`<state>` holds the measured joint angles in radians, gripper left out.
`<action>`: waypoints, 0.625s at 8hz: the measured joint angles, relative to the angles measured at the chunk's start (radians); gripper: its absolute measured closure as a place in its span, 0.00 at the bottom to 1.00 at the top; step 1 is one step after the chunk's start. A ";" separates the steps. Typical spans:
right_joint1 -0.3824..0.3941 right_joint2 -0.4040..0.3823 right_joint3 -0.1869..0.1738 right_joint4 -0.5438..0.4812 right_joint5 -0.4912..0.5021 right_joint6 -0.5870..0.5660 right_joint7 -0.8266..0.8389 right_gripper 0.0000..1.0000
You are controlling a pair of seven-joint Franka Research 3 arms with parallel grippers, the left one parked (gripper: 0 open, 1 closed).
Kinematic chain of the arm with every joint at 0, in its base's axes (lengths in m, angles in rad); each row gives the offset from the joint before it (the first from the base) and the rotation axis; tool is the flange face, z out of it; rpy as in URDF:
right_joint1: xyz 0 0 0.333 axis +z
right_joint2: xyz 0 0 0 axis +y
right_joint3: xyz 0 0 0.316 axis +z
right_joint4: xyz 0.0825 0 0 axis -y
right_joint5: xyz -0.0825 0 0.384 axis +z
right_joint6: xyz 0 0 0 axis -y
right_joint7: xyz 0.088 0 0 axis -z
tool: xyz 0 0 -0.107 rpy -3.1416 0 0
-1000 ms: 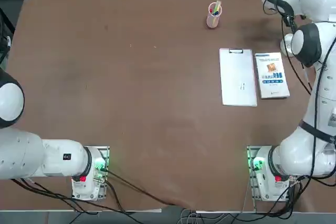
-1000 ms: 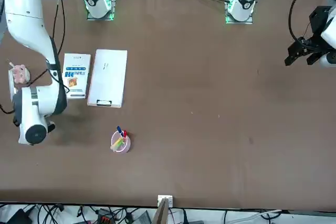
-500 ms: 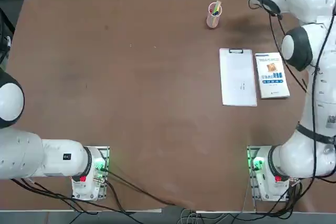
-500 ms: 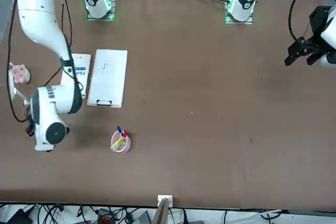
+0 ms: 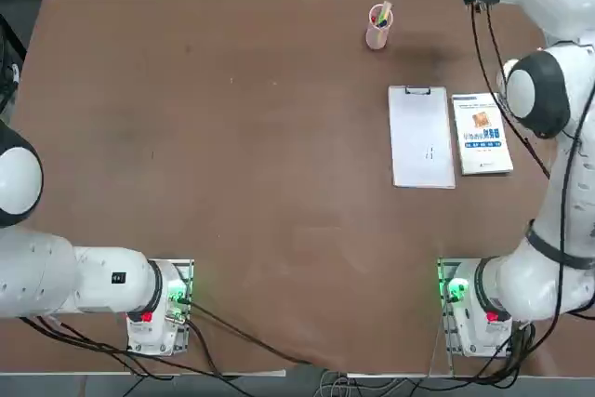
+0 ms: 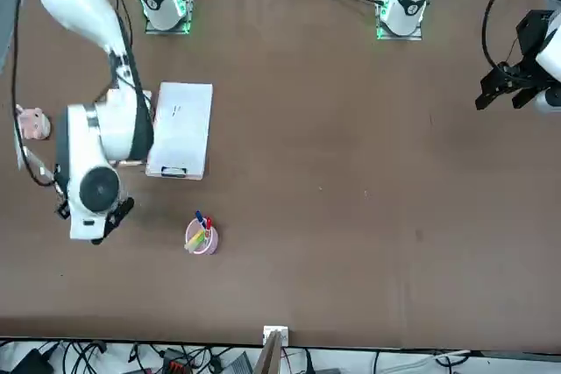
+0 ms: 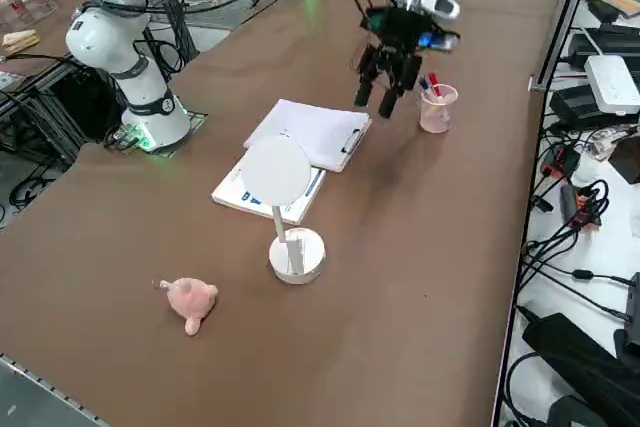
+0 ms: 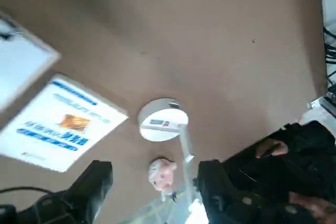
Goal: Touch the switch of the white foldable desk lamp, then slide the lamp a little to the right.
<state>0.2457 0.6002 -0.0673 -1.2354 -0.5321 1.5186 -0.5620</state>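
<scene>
Right hand (image 7: 388,97) open, empty, upper centre of side view, near the pen cup (image 7: 436,108). Lamp (image 7: 287,215) stands well apart, lower centre. Probably untouched switch: hand must reach its base next.

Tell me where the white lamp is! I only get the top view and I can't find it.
Observer: The right side view shows the white lamp standing upright on the table beside the book, with a pink toy pig nearby.
Operator: Is the pincer touching it?
Observer: No. The right pincer hangs in the air by the pink pen cup, apart from the lamp.
Operator: Is it holding something?
Observer: No. The wrist view shows its fingers open with nothing between them.
</scene>
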 joint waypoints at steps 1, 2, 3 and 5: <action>0.003 -0.057 0.000 -0.024 0.067 -0.019 0.000 0.01; 0.011 -0.106 0.001 -0.040 0.116 -0.041 0.009 0.01; 0.029 -0.154 0.002 -0.046 0.162 -0.076 0.042 0.01; 0.051 -0.262 0.002 -0.062 0.272 -0.152 0.112 0.01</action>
<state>0.2971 0.3380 -0.0654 -1.2978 -0.2600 1.3665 -0.4504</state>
